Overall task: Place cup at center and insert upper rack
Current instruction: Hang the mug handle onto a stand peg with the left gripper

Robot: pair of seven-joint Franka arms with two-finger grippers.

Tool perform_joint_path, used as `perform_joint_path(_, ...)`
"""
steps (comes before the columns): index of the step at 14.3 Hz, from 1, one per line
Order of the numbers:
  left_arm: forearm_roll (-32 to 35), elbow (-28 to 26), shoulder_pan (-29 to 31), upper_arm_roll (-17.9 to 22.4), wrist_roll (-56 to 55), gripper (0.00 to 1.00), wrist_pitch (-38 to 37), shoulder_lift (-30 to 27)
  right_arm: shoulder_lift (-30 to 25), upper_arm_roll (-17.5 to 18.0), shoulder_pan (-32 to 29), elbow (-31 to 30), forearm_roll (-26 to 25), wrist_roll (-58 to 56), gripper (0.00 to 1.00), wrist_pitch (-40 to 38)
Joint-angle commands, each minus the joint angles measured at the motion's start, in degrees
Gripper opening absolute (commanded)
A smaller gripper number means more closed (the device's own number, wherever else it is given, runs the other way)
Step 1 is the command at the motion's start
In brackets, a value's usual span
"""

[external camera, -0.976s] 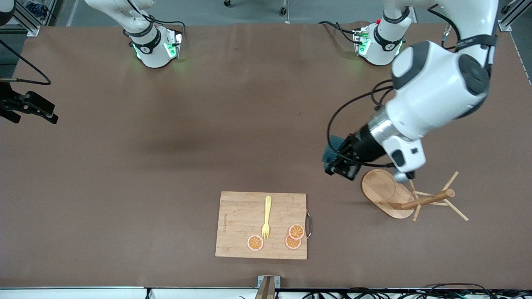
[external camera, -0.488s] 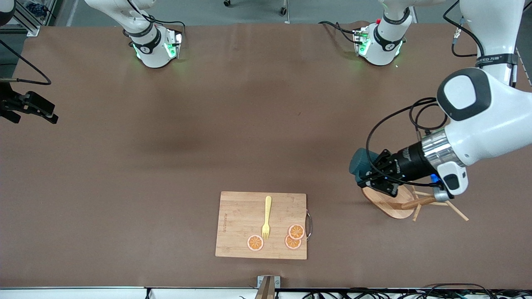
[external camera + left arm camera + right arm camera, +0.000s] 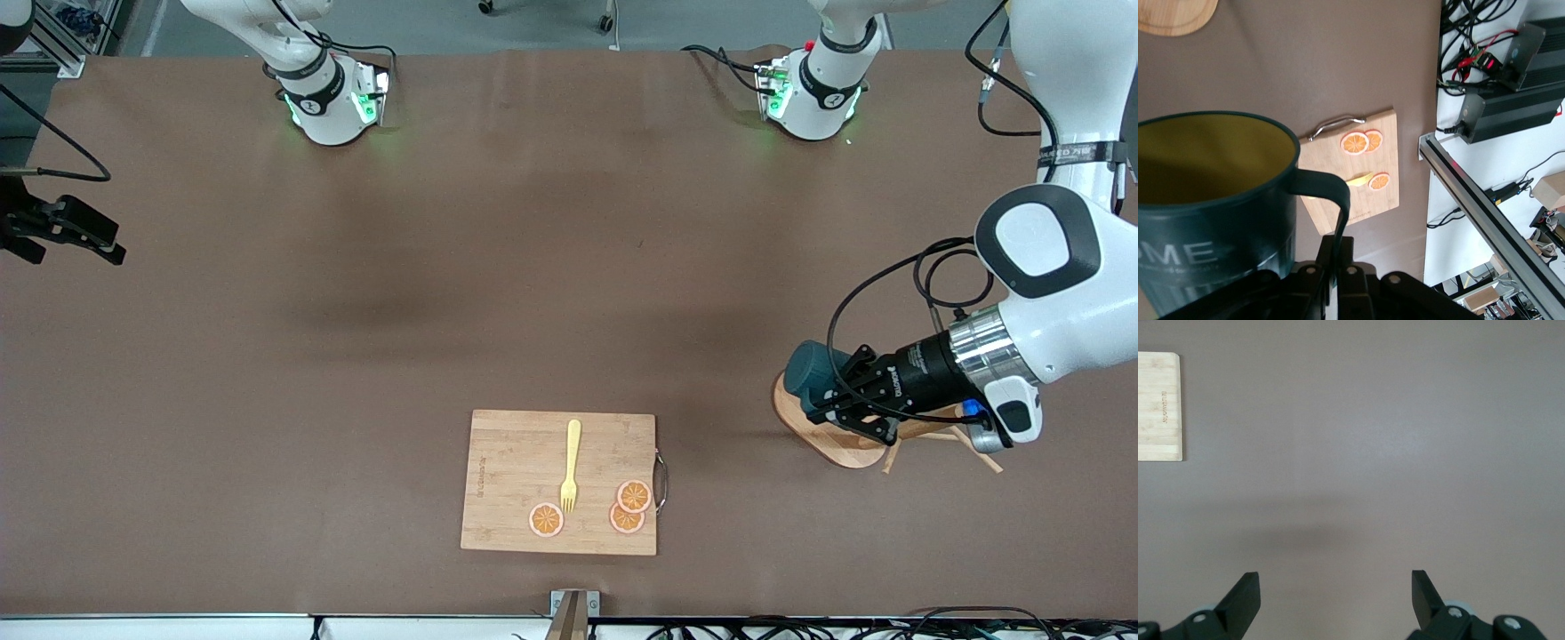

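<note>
Nearest, cutting board (image 3: 559,482) with fork (image 3: 570,465) and orange slices (image 3: 629,506). Farther, left claw (image 3: 840,402) clamped on cup (image 3: 811,377), over upper rack (image 3: 840,433) base. Farthest, right claw (image 3: 1335,595) waiting wide above bare surface (image 3: 444,267).

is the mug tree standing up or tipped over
Standing upright: the mug tree rests flat on its oval base, post rising toward the high camera. The left hand holds the cup over that base.
</note>
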Motion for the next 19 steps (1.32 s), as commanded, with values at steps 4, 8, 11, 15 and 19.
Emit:
perform_joint_path(4, -1.66, -0.04, 0.94, 0.13, 2.81, 0.01, 1.45, 1.83, -0.9, 0.15, 0.26, -0.6, -0.13, -0.14, 1.0, 0.41)
perform_joint_path(8, -1.83, -0.21, 2.43, 0.21, 3.96, 0.02, 1.72, 2.36, -0.99, 0.15, 0.26, -0.6, -0.22, -0.14, 1.0, 0.5)
perform_joint_path(11, -1.75, -0.13, 3.13, 0.21, 4.05, 0.02, 1.72, 2.62, -0.9, 0.06, 0.26, -0.6, -0.22, -0.14, 1.0, 0.41)
perform_joint_path(15, -1.48, -0.04, 3.57, 0.21, 4.05, 0.02, 1.72, 2.88, -0.9, 0.06, 0.09, -0.6, -0.22, -0.14, 1.0, 0.41)
perform_joint_path(19, -1.4, -0.13, 4.89, 0.21, 3.53, 0.02, 1.72, 3.24, -0.99, 0.06, 0.17, -0.6, -0.22, -0.14, 1.0, 0.41)
